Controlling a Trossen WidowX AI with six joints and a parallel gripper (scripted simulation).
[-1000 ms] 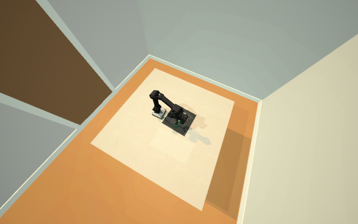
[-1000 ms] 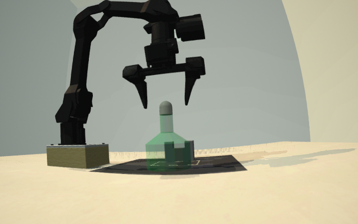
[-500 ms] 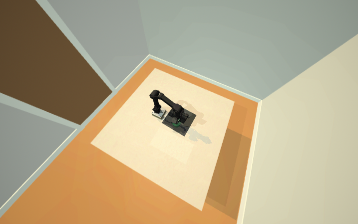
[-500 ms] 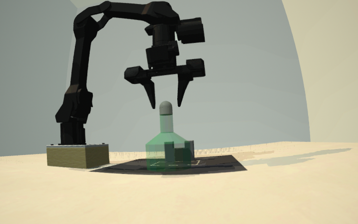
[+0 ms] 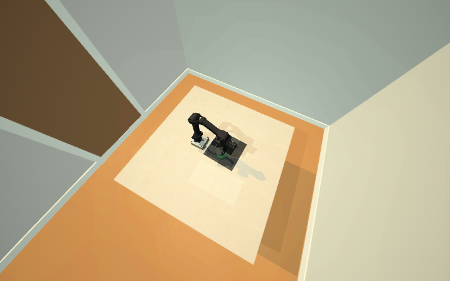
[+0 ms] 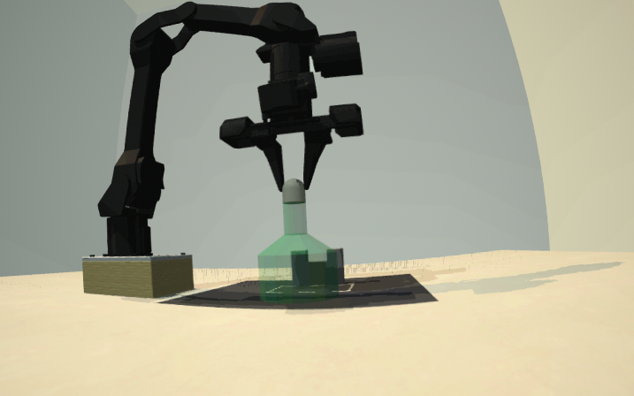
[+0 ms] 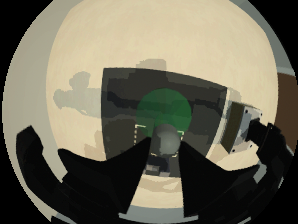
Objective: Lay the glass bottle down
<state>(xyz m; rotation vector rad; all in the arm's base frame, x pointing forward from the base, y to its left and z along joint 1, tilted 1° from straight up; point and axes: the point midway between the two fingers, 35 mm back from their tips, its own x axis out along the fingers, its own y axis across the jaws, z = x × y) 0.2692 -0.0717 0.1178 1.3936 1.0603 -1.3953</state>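
Note:
The green glass bottle [image 5: 221, 156] [image 6: 272, 265] [image 7: 165, 105] stands upright on the dark mat [image 6: 402, 290] [image 7: 114, 82], with a rounded grey top [image 6: 294, 194] [image 7: 169, 140]. My gripper [image 6: 294, 187] [image 7: 165, 143] points straight down and is shut on the bottle's grey top, with the fingertips at its upper part. The grey U-shaped rest [image 6: 339, 268] stands behind the bottle in the exterior view and shows partly through the glass. The dashed outline [image 6: 346, 290] [image 7: 141, 125] lies on the mat, partly hidden by the bottle in both views.
The arm's base block [image 5: 199, 142] [image 6: 117, 277] [image 7: 233, 127] stands beside the mat, left of the bottle in the exterior view. The arm arches over from it. The mat's right edge in the exterior view lies beyond the rest.

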